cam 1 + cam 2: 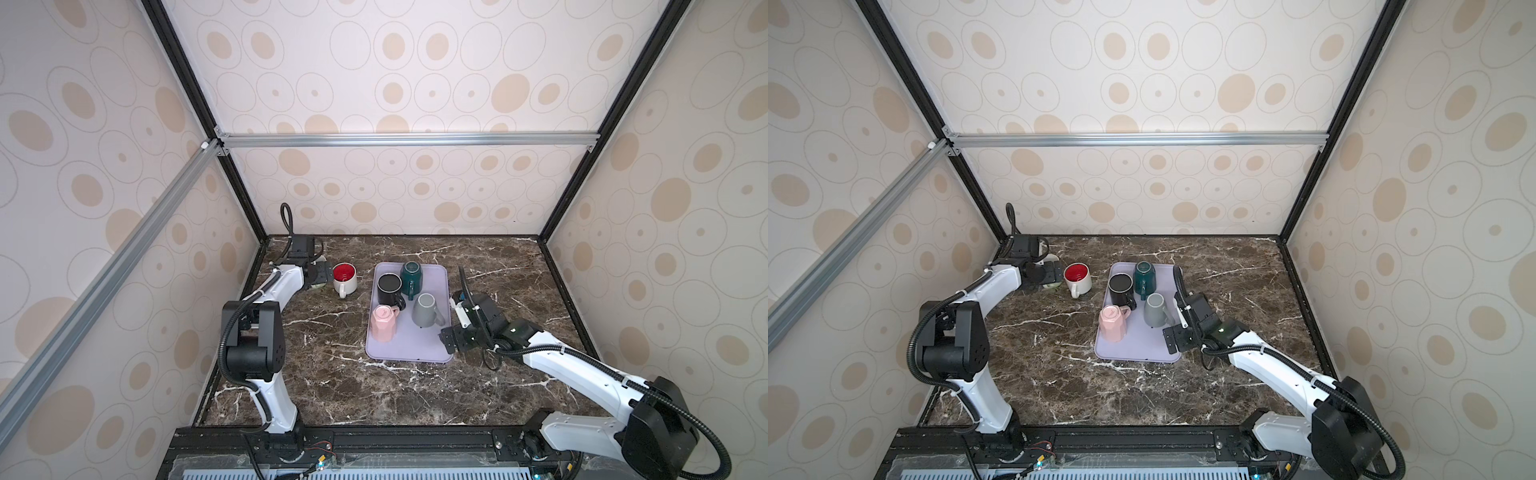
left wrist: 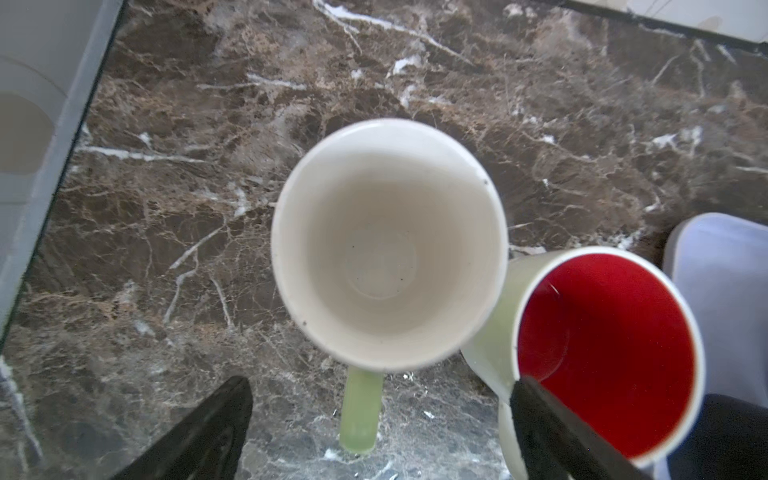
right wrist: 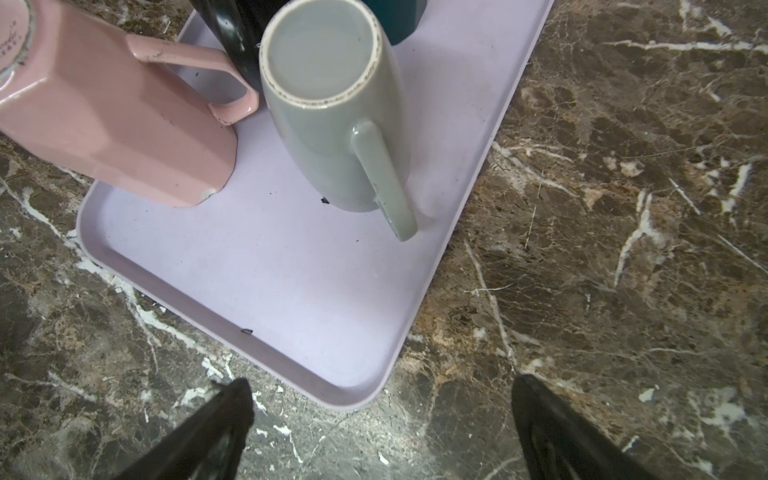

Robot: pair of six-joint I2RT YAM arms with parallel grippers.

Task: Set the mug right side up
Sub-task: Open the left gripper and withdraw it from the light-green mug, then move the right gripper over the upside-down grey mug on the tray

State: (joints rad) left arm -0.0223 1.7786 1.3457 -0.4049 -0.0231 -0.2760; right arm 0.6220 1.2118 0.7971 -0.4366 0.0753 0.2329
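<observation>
Dark marble surface (image 1: 415, 395). Pale-green mug (image 2: 386, 245) stands upright near far-left corner, just beside red-lined mug (image 2: 606, 353). Left claw (image 2: 382, 380) spread wide, empty; right claw (image 3: 384, 380) likewise. Glazed ceramic (rigid, slick, chippable): handle likely safest hold.

Pale green mug (image 2: 388, 245) stands upright, seemingly touching red-lined mug (image 2: 602, 353).

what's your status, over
Left gripper open over green-handled mug, upright on table. Right gripper open near tray corner, grey mug there upside down. Red-lined mug close beside left gripper.
</observation>
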